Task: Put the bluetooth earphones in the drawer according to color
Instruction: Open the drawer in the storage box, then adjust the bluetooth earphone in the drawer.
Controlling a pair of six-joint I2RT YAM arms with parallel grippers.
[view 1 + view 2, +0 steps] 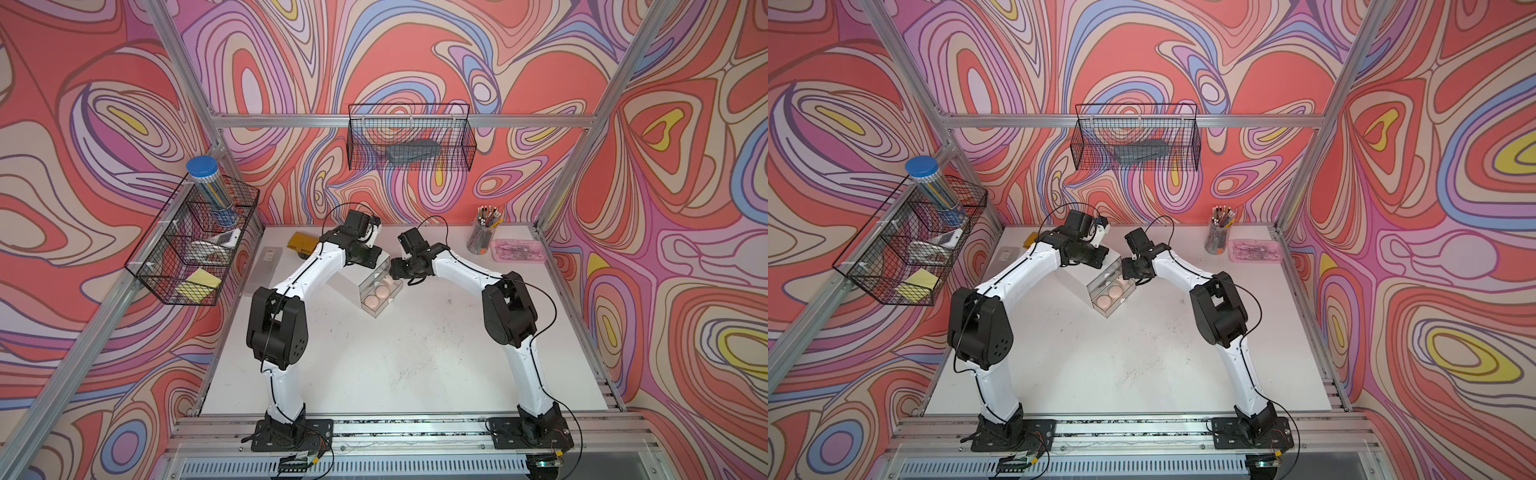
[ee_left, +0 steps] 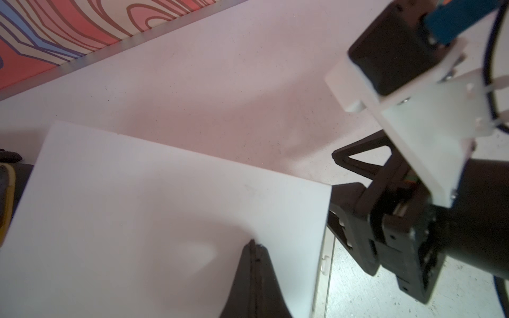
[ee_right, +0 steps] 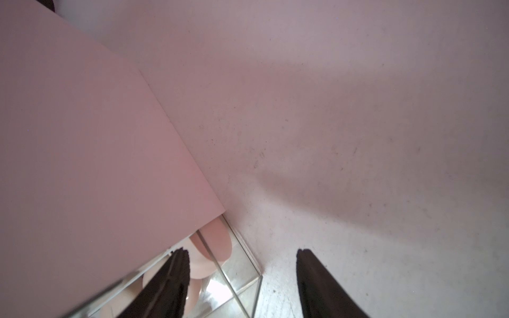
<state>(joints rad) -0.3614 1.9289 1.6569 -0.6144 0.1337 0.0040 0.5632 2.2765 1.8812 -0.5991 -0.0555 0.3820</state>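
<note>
The drawer cabinet [image 1: 348,286] is a small white cube under my left arm. Its bottom clear drawer [image 1: 376,311] is pulled out toward the front. Three pale pink earphones [image 1: 382,291] lie inside it, also seen in a top view [image 1: 1115,291] and partly in the right wrist view [image 3: 217,242]. My left gripper [image 2: 254,243] is shut, its tip resting on the cabinet's white top [image 2: 137,206]. My right gripper [image 3: 242,252] is open and holds nothing. It hovers at the drawer's far right corner [image 3: 242,275], one finger over the drawer and one over the table.
A frosted flat box [image 1: 266,268] and a yellow-brown item [image 1: 301,243] lie left of the cabinet. A pencil cup [image 1: 482,237] and a pink tray [image 1: 517,249] stand at the back right. Wire baskets hang on the left frame [image 1: 195,245] and the back wall [image 1: 409,141].
</note>
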